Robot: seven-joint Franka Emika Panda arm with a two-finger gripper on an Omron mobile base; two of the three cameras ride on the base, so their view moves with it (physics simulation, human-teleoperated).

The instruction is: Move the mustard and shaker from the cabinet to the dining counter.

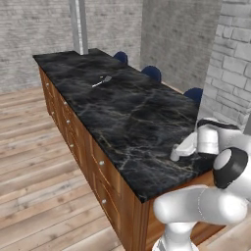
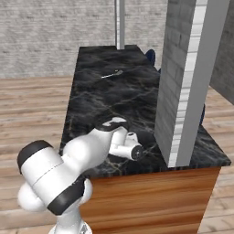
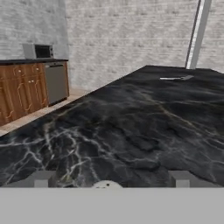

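Observation:
The dining counter (image 1: 122,112), a long black marble slab with pale veins, runs away from me over wooden drawers. My gripper (image 3: 112,178) hangs low over its near end, open, with the fingertips (image 3: 43,178) far apart. Between them, at the bottom edge of the hand view, a small pale rounded top (image 3: 107,185) peeks up, touching neither tip. I cannot tell whether it belongs to the mustard or the shaker. The hand lies close to the slab in the left base view (image 1: 172,156) and beside the brick pillar in the right base view (image 2: 139,153). A cabinet is in view at the left of the hand view.
A grey brick pillar (image 2: 187,77) stands on the counter's right side, close to the hand. A silver utensil (image 1: 102,81) lies on the far part of the slab. Blue chairs (image 1: 152,72) line the far side. Low wooden units (image 3: 22,92) stand across the floor.

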